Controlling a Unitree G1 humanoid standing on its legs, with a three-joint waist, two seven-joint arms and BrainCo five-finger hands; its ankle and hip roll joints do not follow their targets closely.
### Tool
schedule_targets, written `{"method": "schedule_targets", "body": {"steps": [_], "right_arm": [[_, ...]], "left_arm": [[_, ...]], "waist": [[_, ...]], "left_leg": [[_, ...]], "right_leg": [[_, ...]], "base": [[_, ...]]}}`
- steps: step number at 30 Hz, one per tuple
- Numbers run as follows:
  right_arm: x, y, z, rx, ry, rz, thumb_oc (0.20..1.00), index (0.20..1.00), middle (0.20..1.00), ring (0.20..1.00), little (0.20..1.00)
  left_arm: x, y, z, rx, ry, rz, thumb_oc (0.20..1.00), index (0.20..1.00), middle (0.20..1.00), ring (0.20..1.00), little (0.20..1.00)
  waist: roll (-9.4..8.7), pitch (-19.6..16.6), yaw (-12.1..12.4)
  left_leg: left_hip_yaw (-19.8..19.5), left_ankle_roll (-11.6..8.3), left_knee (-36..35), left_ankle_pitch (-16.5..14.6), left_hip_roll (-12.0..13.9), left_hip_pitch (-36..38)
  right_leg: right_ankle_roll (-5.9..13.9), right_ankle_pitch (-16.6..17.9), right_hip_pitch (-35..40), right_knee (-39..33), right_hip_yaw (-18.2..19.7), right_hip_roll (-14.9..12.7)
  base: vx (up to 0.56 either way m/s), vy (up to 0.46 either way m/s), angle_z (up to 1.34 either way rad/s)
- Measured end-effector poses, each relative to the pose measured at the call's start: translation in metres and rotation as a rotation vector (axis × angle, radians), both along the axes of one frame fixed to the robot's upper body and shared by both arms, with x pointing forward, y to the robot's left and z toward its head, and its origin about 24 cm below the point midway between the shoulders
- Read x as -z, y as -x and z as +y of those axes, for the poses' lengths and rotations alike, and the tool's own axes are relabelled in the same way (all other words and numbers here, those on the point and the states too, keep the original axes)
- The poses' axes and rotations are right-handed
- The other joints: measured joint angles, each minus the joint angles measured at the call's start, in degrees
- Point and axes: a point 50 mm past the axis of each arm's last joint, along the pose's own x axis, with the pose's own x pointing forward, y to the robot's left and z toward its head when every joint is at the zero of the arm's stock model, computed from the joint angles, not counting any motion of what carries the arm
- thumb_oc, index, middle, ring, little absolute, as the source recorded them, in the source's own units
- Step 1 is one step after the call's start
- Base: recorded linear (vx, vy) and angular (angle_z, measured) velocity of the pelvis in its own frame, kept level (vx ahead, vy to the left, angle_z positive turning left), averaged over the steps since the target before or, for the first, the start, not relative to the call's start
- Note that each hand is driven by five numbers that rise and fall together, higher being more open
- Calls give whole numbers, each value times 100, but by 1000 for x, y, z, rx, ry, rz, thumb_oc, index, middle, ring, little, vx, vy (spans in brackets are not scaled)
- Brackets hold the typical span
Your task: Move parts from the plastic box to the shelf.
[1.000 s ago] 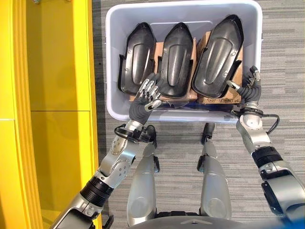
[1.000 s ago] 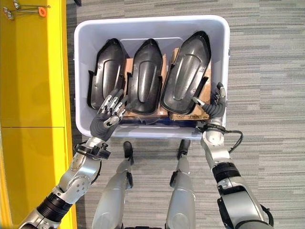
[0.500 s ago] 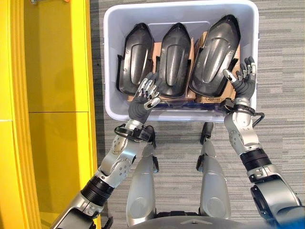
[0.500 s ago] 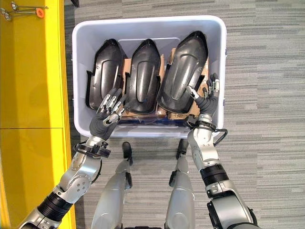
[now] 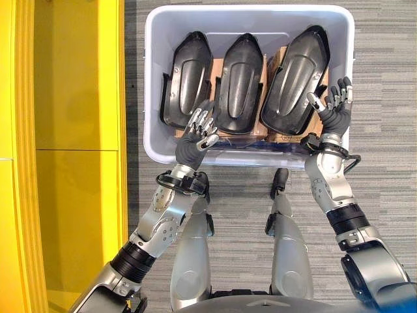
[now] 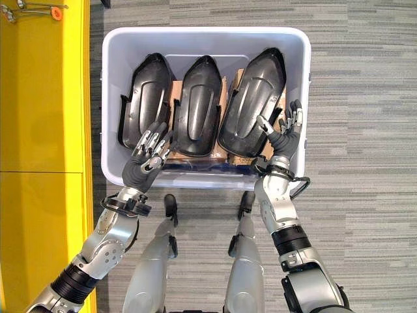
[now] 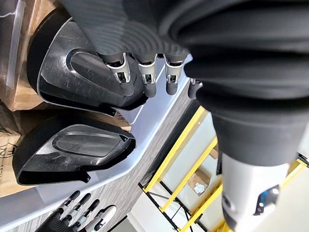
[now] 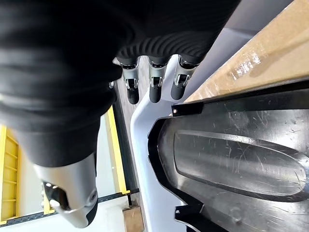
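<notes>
A pale grey plastic box point(image 5: 151, 78) on the floor holds three black shell-shaped parts side by side: left part point(image 5: 186, 78), middle part point(image 5: 239, 81) and right part point(image 5: 296, 75). They lean on brown cardboard point(image 5: 287, 135). My left hand point(image 5: 194, 142) hovers open over the box's near rim, fingers point(image 7: 147, 82) pointing at the left part's point(image 7: 77, 72) lower end. My right hand point(image 5: 335, 112) is open inside the box's near right corner, its thumb close to the right part's point(image 8: 241, 159) lower edge. Neither hand holds anything.
A yellow shelf point(image 5: 78, 130) runs along the left of the box, close to its left wall. Grey striped carpet point(image 5: 384, 130) lies to the right and in front. Small metal tools with an orange piece point(image 6: 39, 12) lie on the shelf's far end.
My right hand has risen beside the right part, with its fingers spread. The left hand has stayed put.
</notes>
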Motion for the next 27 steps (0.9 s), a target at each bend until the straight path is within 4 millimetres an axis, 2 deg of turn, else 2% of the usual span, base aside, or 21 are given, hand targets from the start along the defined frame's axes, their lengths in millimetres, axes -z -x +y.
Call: {"method": "schedule_targets", "body": {"steps": [11,17,27], "right_arm": [[11,-3,-4,23,9,53,1000,1000,1000,1000,1000],[26,-9,-8,53,54,137,1000,1000,1000,1000,1000],[29,-17,-5,49,83,175,1000,1000,1000,1000,1000]], "left_arm": [[1,0,1,-8,2,8,1000,1000,1000,1000,1000],[2,0,1,-8,1,10,1000,1000,1000,1000,1000],[2,1,1,-6,9,17,1000,1000,1000,1000,1000]], "waist": [[0,0,10],[-1,1,68],[-50,29,130]], "left_leg": [[-52,2,52,-4,1,-84],[-114,1,98,-4,-4,-201],[-181,0,189,-13,0,-307]], "right_leg": [[-3,-1,-22,0,-41,2],[-8,3,-82,2,-90,0],[-29,-7,-114,21,-131,9]], "base": [[0,0,0],[-4,2,4],[-2,1,2]]}}
